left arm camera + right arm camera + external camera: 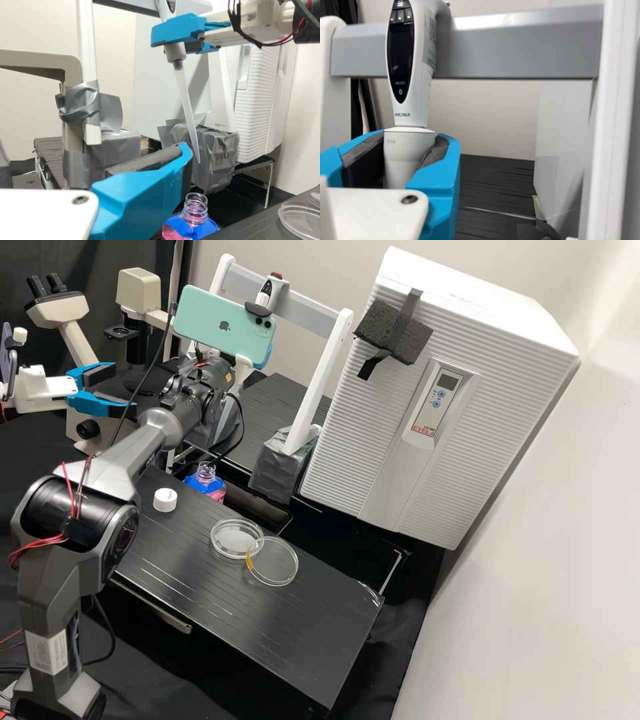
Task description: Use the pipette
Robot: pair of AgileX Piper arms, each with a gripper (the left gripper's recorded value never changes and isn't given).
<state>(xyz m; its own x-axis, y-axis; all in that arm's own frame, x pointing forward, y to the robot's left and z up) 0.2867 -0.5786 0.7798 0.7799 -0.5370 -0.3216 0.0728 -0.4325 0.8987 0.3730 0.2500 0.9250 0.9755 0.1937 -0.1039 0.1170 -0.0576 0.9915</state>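
Observation:
A white electronic pipette [410,75] stands upright, and my right gripper [402,150] is shut on its lower body. In the high view the pipette's top [267,290] sticks up behind a mint-green phone [223,323] fixed on that arm. Its long clear tip [187,115] points down, hanging above and a little beyond an uncapped bottle of pink liquid [195,212], which stands at the black platform's back edge [210,481]. My left gripper [117,392] is open and holds nothing, at the left beside the bottle; one blue finger [145,190] shows close up.
The bottle's white cap [165,499] and two clear petri dishes [235,537] [273,560] lie on the black ribbed platform [267,640]. A white pipette stand [320,373] with a taped base [280,463] and a large white ribbed appliance [453,393] stand behind. Microscopes [67,313] are at the far left.

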